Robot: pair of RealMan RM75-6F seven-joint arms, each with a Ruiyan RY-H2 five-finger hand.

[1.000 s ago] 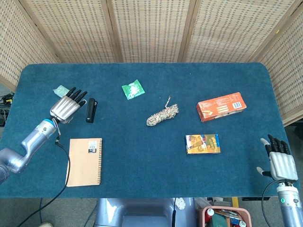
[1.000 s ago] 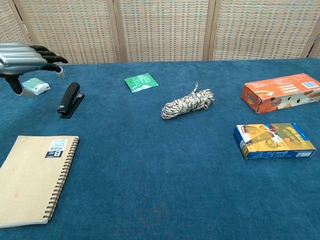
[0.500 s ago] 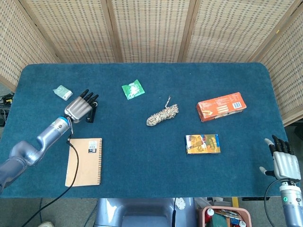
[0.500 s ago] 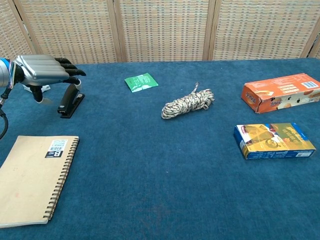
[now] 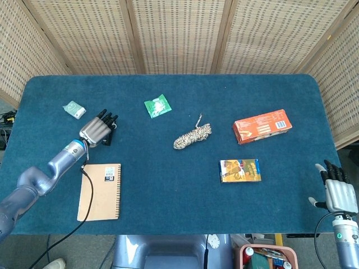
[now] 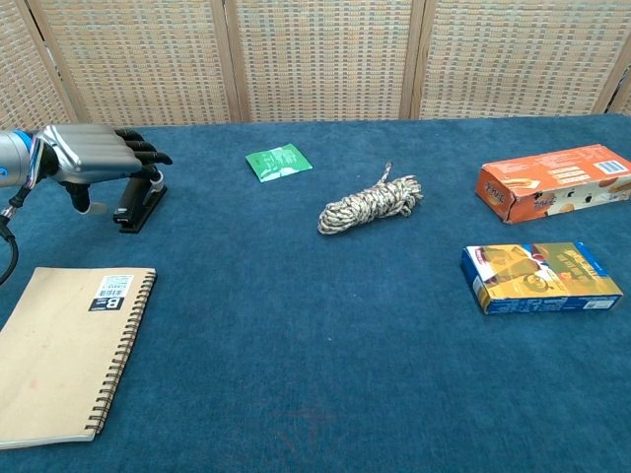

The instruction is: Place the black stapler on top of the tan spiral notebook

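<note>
Your left hand (image 6: 94, 164) has dropped over the black stapler (image 6: 139, 205) | fingers (image 5: 106, 118) spread, grip unclear | tan spiral notebook (image 6: 69, 352) near tabletop edge | right hand (image 5: 337, 189) open, idle.

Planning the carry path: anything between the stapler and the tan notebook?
Nothing: bare blue cloth between black stapler and tan spiral notebook, clearest in chest view.

The tan spiral notebook (image 6: 67, 350) has a small white and black label (image 6: 110, 293) near its top corner. A big letter "B" shows on that label. The tiny words beside it are too small to read. The orange box (image 6: 554, 181), the yellow and blue box (image 6: 540, 277) and the green packet (image 6: 278, 162) all have print on them, but it is too blurry to read.
</note>
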